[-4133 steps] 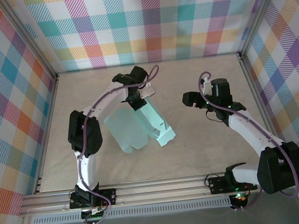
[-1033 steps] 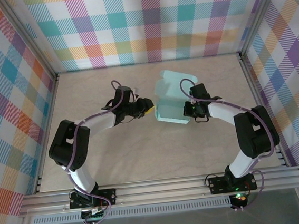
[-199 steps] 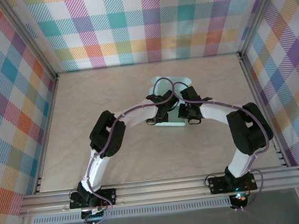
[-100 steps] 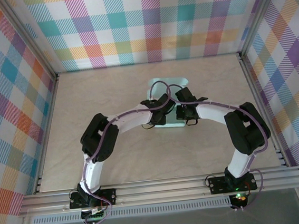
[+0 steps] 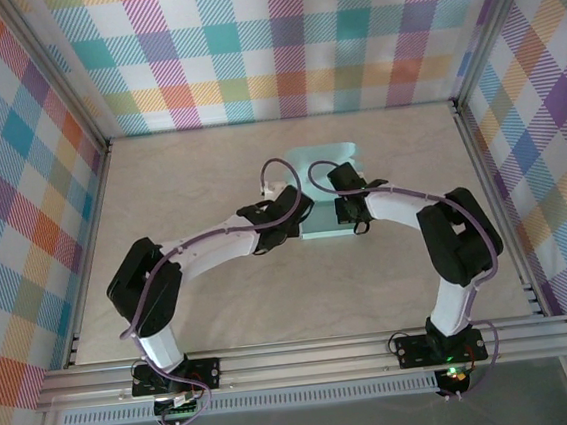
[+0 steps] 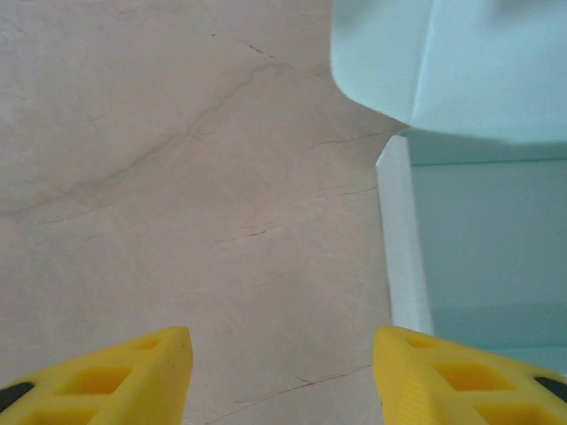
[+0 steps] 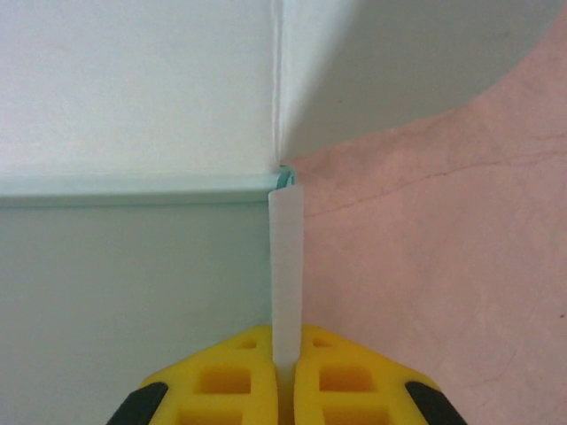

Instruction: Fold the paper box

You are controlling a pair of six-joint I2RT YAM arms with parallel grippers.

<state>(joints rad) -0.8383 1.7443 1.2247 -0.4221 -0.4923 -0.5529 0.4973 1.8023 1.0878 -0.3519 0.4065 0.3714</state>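
The pale mint-green paper box (image 5: pixel 326 155) stands partly formed at mid-table, its rounded lid flap lying toward the back wall. My right gripper (image 5: pixel 342 208) is shut on the box's right side wall (image 7: pixel 285 266), which stands upright between the yellow fingers (image 7: pixel 226 376). The box floor (image 7: pixel 133 292) lies left of that wall and a flap (image 7: pixel 399 62) spreads beyond it. My left gripper (image 5: pixel 294 213) sits just left of the box, open. Between its yellow fingertips (image 6: pixel 142 376) there is bare table, and the box's left wall (image 6: pixel 403 257) lies just beyond the right fingertip.
The beige table (image 5: pixel 165 234) is ringed by plaid walls (image 5: pixel 267 43) and a metal rail (image 5: pixel 308 361) at the near edge. Both arms arch inward and meet at the box. Open table surface lies left (image 6: pixel 177 177) and in front of it.
Over the last second my left gripper has drawn back leftward off the box to its left edge. The right gripper has kept its hold and shifted slightly left.
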